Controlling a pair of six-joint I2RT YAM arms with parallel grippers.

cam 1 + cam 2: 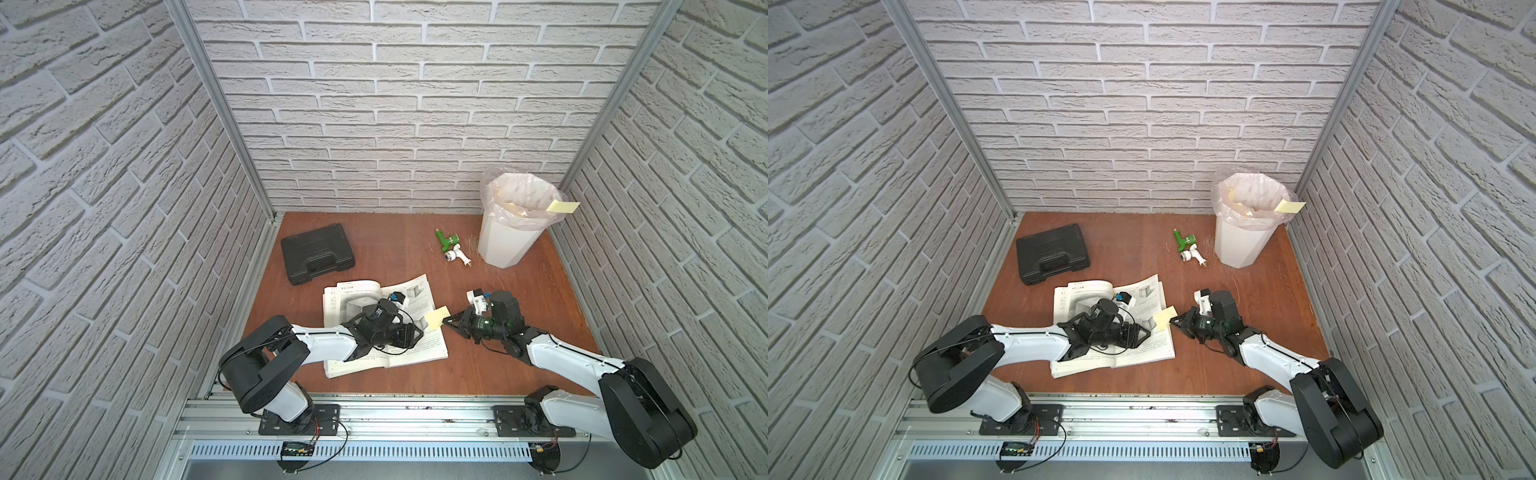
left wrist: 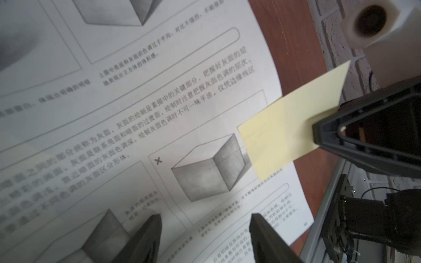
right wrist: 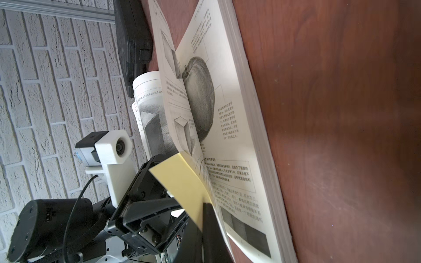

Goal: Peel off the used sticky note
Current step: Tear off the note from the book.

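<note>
The pale yellow sticky note (image 1: 438, 318) (image 1: 1165, 318) sticks out from the right-hand edge of an open drawing book (image 1: 357, 299) (image 1: 1075, 299). My right gripper (image 1: 446, 321) (image 1: 1172, 321) (image 3: 202, 218) is shut on the note's outer edge. In the right wrist view the sticky note (image 3: 182, 189) still clings to a page that curves up off the book. In the left wrist view the sticky note (image 2: 289, 127) hangs over the page's side edge. My left gripper (image 1: 419, 332) (image 1: 1144, 332) (image 2: 205, 218) is open low over that page, with only printed paper between its fingers.
A white bin (image 1: 503, 245) with a plastic liner stands at the back right, another yellow note (image 1: 563, 206) on its rim. A black case (image 1: 318, 257) lies at the back left. Green (image 1: 446, 240) and white (image 1: 455, 255) small parts lie near the bin. Brick walls enclose three sides.
</note>
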